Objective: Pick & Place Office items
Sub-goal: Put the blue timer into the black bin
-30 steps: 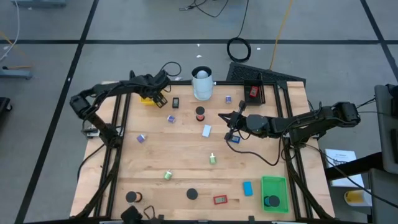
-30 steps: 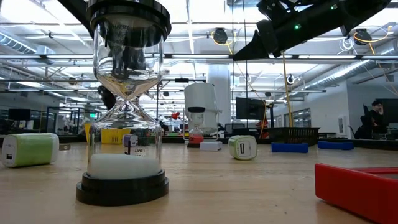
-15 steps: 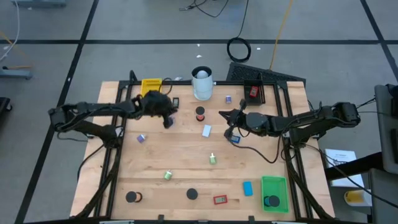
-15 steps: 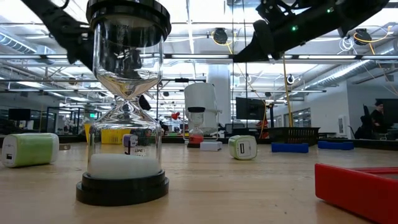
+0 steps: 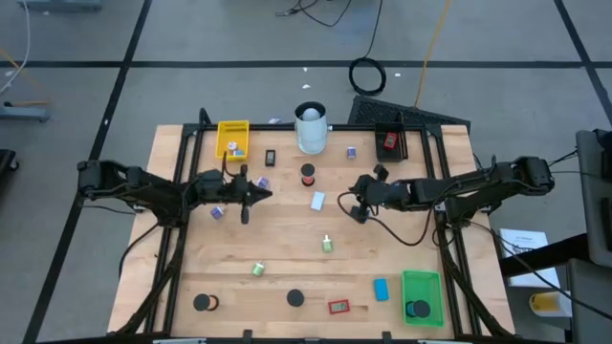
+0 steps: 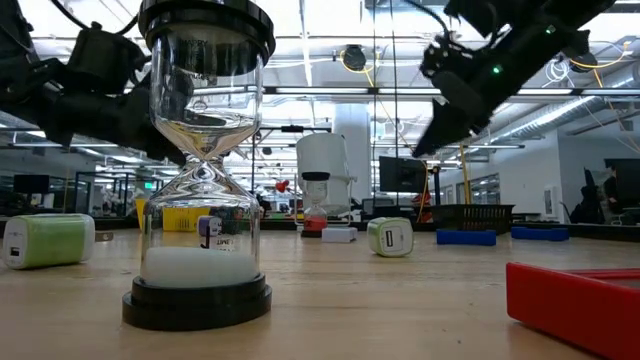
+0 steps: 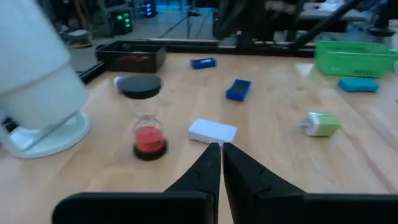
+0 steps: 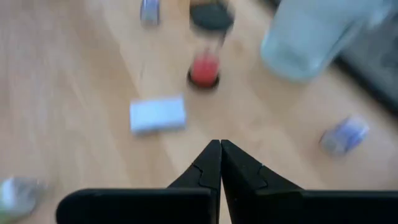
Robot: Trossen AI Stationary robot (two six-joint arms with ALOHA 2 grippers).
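Office items are lying scattered across the table; both the left gripper and the right gripper are hovering, fingers pressed together and empty, risking nudging pieces if descending unopened.

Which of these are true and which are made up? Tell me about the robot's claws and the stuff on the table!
1. Both claws are shut and hold nothing. True: the left claw and the right claw each show their tips pressed together over bare wood.
2. The green tray is empty. False: a black disc lies in it.
3. The little hourglass has red sand. True.
4. The white block sits inside the yellow tray. False: it lies on the bare table.
5. The white cylinder lies on its side. False: it stands upright at the far edge.
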